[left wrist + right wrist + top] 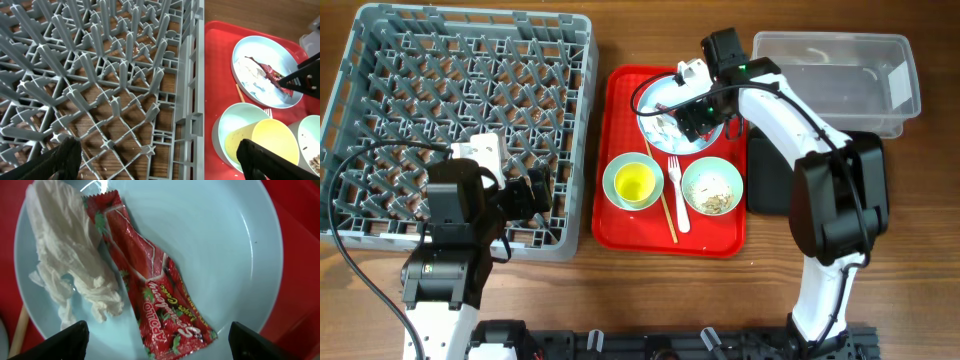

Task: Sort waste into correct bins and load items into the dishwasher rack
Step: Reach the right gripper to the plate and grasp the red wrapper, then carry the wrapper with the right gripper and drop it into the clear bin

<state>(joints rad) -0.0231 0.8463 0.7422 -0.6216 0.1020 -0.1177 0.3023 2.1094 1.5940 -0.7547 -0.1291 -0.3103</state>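
Note:
The white plate (665, 100) sits at the back of the red tray and holds the red wrapper (150, 290) and the white tissue (70, 265). My right gripper (157, 342) hangs low over the plate (230, 245), open, its fingers on either side of the wrapper's near end without touching it. A pale green bowl (617, 170) holds the yellow cup (635, 183). The other bowl (712, 187) holds beige food scraps. The white fork (678, 190) and the chopstick (660, 195) lie between the bowls. My left gripper (160, 160) stands open and empty over the dishwasher rack (460, 120), at its right wall.
The red tray (620, 225) lies right of the rack. A clear tub (840, 75) stands at the back right. In front of it the black tray (770, 180) is partly covered by my right arm. In the left wrist view the yellow cup (270, 145) is close to the right finger.

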